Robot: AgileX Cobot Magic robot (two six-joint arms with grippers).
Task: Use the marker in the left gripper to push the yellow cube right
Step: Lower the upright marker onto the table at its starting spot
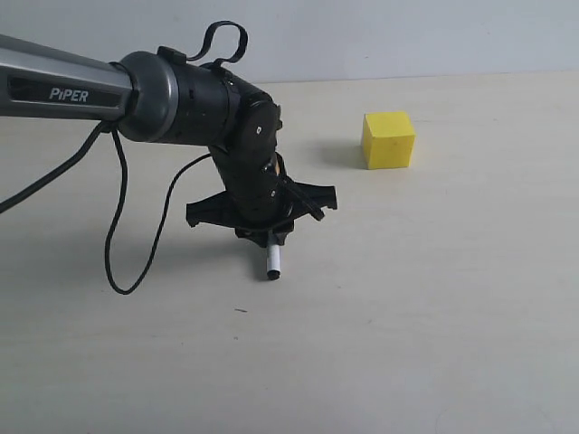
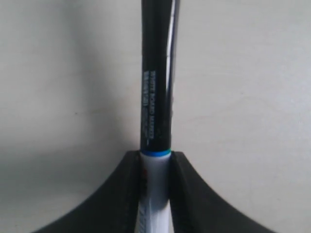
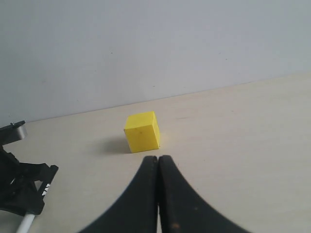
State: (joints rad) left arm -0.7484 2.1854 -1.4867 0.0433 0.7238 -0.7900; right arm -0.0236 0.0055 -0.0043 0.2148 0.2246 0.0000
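The yellow cube (image 1: 388, 139) (image 3: 142, 132) rests on the pale table, to the right of and farther back than my left gripper (image 1: 262, 231). That gripper points down and is shut on the marker (image 1: 272, 262), whose white end with a black tip pokes out just below the fingers. In the left wrist view the black cap of the marker (image 2: 156, 73) runs straight out from the left gripper (image 2: 155, 158), which pinches its white barrel. A clear gap of table separates marker and cube. My right gripper (image 3: 158, 159) is shut on nothing, raised well above the table and well away from the cube.
The beige table (image 1: 434, 316) ends at a pale wall (image 3: 155, 48) behind the cube. A black cable (image 1: 118, 244) loops down from the left arm onto the table. The left gripper (image 3: 19, 189) shows at the edge of the right wrist view.
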